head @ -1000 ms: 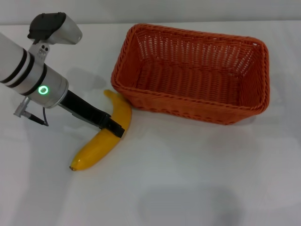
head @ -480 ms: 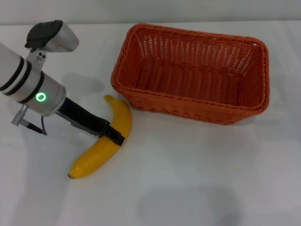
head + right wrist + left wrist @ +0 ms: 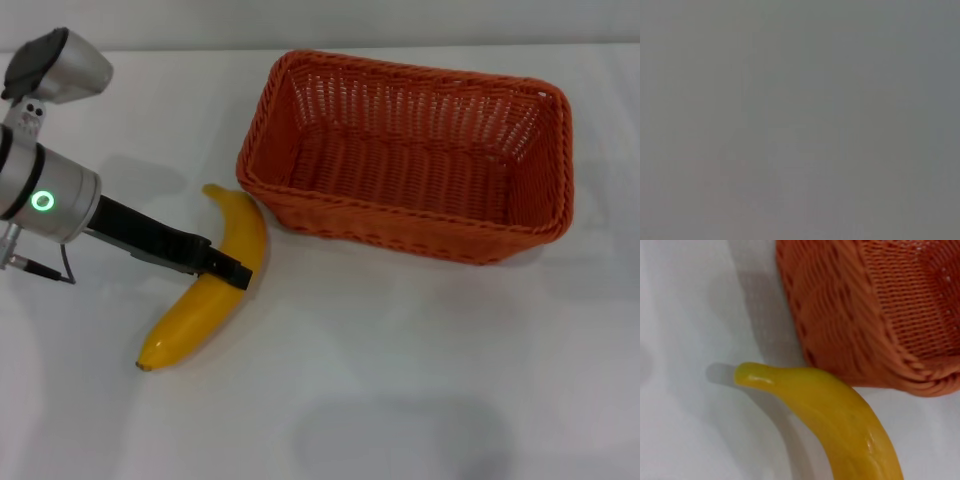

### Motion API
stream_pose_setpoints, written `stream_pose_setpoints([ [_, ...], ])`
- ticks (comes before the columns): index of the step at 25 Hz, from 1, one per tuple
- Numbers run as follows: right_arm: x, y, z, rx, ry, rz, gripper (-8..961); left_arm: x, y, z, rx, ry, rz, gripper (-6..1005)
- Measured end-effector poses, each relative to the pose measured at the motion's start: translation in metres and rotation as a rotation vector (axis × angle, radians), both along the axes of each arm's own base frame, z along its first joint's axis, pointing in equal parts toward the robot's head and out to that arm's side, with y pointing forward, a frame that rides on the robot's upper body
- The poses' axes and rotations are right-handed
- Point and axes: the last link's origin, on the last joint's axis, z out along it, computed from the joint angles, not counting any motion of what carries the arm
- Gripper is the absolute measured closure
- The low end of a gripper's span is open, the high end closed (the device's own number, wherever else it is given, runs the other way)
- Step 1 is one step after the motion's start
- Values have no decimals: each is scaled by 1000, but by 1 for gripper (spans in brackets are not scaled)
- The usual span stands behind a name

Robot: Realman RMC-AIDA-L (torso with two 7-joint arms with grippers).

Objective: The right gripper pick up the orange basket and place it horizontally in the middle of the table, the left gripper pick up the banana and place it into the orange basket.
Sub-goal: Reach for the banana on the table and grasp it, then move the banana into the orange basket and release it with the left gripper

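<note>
- Left gripper [image 3: 228,272], slim black fingers, pinched the curved yellow banana [image 3: 208,283] at mid-length on the white table [image 3: 420,380].
- Woven orange basket [image 3: 410,155] stood already placed; banana step in hand.
- Next move, judged: lift, carry left, away from the basket.
- Right gripper unseen.

The orange basket [image 3: 405,155] is showing a woven openwork pattern; the banana [image 3: 205,285] is glowing plain yellow on the white tabletop [image 3: 420,380]; the left gripper [image 3: 228,272] is showing black.

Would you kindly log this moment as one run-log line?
left gripper: at banana midsection | banana: on table, beside orange basket | basket: empty | right gripper: not in view
</note>
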Motion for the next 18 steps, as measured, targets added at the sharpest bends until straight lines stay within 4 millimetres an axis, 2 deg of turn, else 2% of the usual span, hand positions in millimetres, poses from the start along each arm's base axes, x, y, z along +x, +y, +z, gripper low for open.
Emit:
stream_pose_setpoints([
  [5,0,1,1,7,7,-2,78,0,-2,13,9,-6,2,482],
  [7,0,1,1,8,7,-1,78,-3,-6,30,44,-26,9,481],
  [8,0,1,1,9,7,-1,78,-3,-6,30,44,-26,9,481],
  [14,-2,3,3,16,9,2,78,-14,-16,72,174,-36,43,479],
  [18,-4,5,3,17,9,8,78,-17,-9,106,339,-27,32,477],
])
